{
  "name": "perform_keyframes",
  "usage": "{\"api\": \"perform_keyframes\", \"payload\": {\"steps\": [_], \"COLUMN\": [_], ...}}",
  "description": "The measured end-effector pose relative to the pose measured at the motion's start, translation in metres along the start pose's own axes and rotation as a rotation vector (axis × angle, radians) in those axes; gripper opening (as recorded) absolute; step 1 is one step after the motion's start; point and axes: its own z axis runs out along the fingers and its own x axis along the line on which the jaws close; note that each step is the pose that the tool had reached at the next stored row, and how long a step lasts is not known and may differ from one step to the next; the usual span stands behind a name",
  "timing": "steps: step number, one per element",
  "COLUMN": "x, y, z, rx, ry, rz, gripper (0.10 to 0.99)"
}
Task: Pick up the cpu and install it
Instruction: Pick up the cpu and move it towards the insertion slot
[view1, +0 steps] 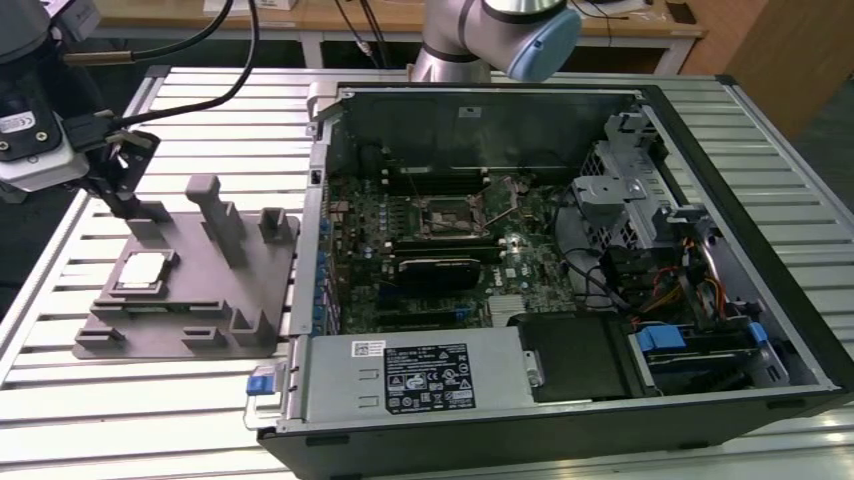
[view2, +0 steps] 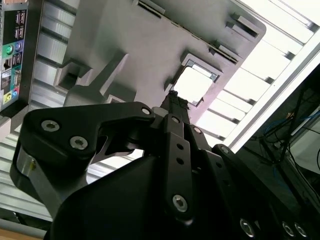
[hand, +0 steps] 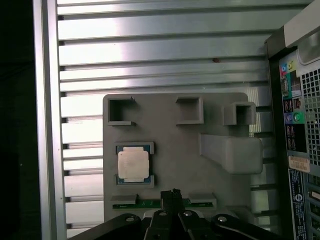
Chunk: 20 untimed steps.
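While the cpu (view1: 143, 272) is being cradled flat, silver top up, in a square recess of the grey tray (view1: 200, 300) at the exterior view's left, the gripper (view1: 124, 205) is being hung over the tray's middle, apart from the chip. Its fingertips (hand: 167, 196) are being pressed together, with nothing gripped, in both wrist views. An open computer case (view1: 481, 120) is being seen right of the tray on the slatted table (view1: 134, 400).

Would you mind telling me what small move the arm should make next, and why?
Probably shift the gripper sideways until it is centred over the cpu, opening as it goes. The cpu lies flat in its recess in the grey tray, unheld, while the gripper hangs above the tray off to one side of the chip, shut and empty.
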Motion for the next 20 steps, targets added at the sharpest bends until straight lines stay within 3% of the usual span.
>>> {"api": "perform_keyframes", "payload": {"steps": [20], "x": [0.0250], "y": [-0.0023], "z": [0.0099], "rx": [0.000], "ry": [0.0000], "rz": [0.000], "gripper": [0.106]}}
